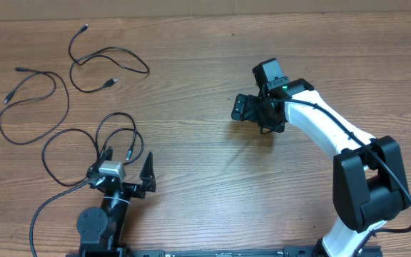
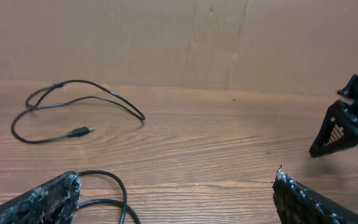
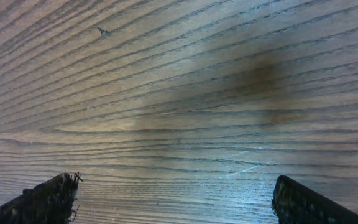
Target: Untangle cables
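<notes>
Overhead, our left gripper stands spread wide, with one cable looped just ahead of its fingers. Beyond, a second cable and a third cable lie apart. Across the table, our right gripper is spread too.

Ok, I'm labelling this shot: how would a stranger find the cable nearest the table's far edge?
On the table's left half, beyond the left tool, lie three cables. The far cable loops nearest the far edge, right of the left cable. Unlike the near cable, it lies clear of the tool.
</notes>
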